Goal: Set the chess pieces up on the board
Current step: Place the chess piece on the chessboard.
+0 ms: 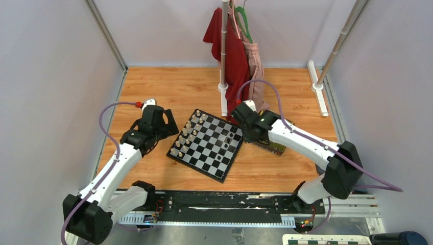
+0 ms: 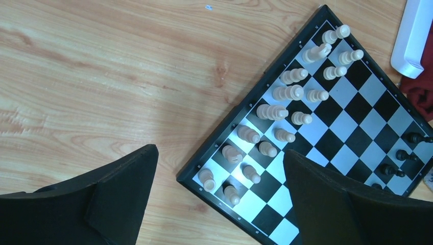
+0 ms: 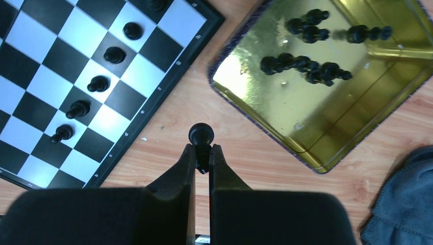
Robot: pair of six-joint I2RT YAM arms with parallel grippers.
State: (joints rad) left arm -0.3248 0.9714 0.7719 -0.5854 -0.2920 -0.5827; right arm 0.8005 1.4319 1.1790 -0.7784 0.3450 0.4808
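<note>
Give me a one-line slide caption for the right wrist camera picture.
Right gripper shut on a black chess piece, between the board and the gold tray holding more black pieces.

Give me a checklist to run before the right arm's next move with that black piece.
1. Black piece pinched in right gripper: ok.
2. Right gripper over the board: not ok, it hangs over the tabletop between board and gold tin.
3. Bare squares beside the row of black pieces: ok.
4. Left gripper open, holding nothing: ok.
5. Which piece is held: cannot tell.
</note>
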